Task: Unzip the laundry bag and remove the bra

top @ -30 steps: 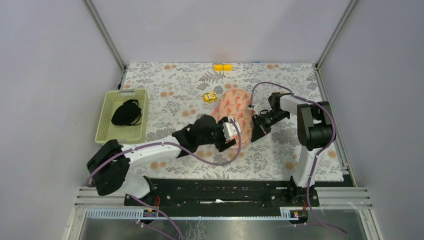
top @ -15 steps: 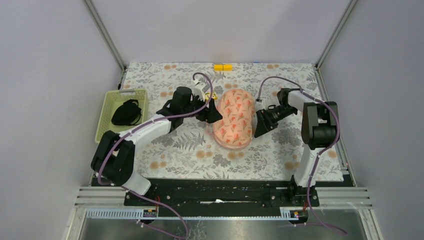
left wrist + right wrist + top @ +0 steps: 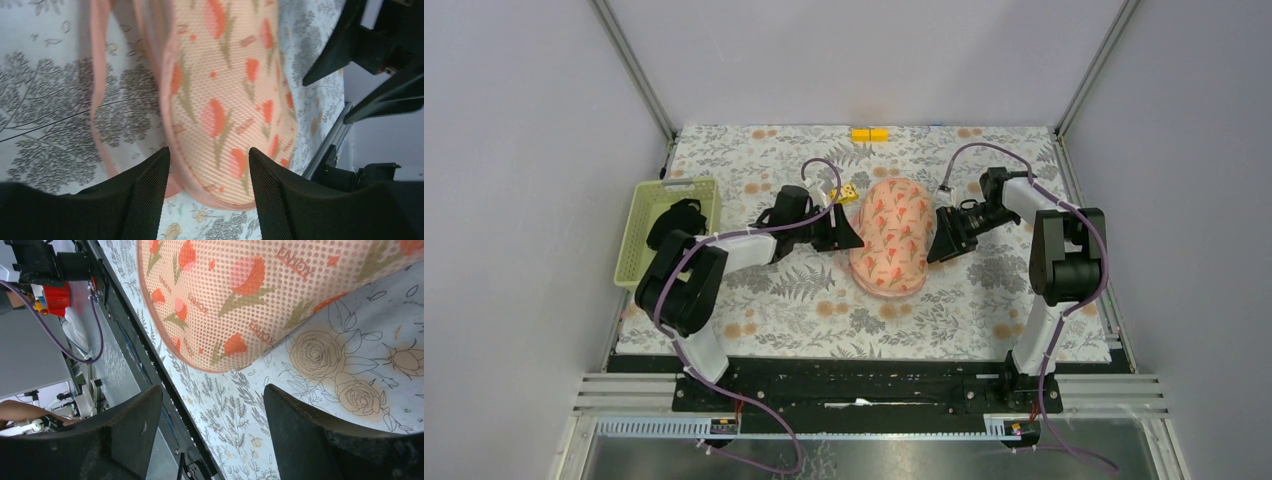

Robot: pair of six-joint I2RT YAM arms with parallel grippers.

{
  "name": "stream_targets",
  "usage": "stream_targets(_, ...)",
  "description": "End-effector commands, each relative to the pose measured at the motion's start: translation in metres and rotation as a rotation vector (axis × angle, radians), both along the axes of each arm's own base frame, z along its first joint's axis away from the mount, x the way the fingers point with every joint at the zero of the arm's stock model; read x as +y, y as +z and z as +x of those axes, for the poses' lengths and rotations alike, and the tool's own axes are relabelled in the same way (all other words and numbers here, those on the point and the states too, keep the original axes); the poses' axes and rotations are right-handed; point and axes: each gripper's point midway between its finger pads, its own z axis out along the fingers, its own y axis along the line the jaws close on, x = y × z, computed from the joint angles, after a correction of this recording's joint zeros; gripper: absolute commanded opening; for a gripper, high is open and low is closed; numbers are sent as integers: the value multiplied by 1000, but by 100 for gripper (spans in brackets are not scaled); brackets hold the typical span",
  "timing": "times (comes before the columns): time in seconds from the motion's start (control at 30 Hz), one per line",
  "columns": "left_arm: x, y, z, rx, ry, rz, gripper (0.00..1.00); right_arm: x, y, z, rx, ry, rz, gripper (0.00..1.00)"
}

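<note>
The laundry bag (image 3: 892, 238) lies flat mid-table, a salmon-pink pouch printed with red-orange flowers. My left gripper (image 3: 852, 232) is at its left edge, open. In the left wrist view the laundry bag's piped rim (image 3: 200, 185) passes between the spread fingers (image 3: 145, 200) of the left gripper (image 3: 208, 150), not pinched. A pink band (image 3: 97, 75) lies on the cloth beside the bag. My right gripper (image 3: 936, 240) is open just off the bag's right edge. The right wrist view shows the laundry bag (image 3: 250, 295) ahead of the right gripper (image 3: 212, 387), with only cloth between its fingers. The bra is hidden.
A pale green basket (image 3: 639, 225) at the left holds a black garment (image 3: 679, 222). A small yellow item (image 3: 849, 191) lies just behind the left gripper, and a yellow block (image 3: 870, 134) sits at the far edge. The floral cloth (image 3: 984, 300) covers the table.
The left arm swung from the bag's near side round to its left edge. The right gripper opened and drew slightly back. The bag now lies flatter and straighter.
</note>
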Motion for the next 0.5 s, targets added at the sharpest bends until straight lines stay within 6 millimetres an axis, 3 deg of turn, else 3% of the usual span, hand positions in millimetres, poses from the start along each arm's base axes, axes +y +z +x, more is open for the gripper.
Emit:
stream_targets(0.0, 0, -2, 19, -32, 14, -18, 59, 8, 6, 13, -28, -37, -14, 79)
stream_targets(0.37, -5, -11, 20, -22, -4, -43, 39, 18, -27, 34, -18, -78, -104, 68)
stream_targets(0.47, -7, -10, 18, -18, -5, -63, 26, 22, -34, 36, -5, -58, -115, 66)
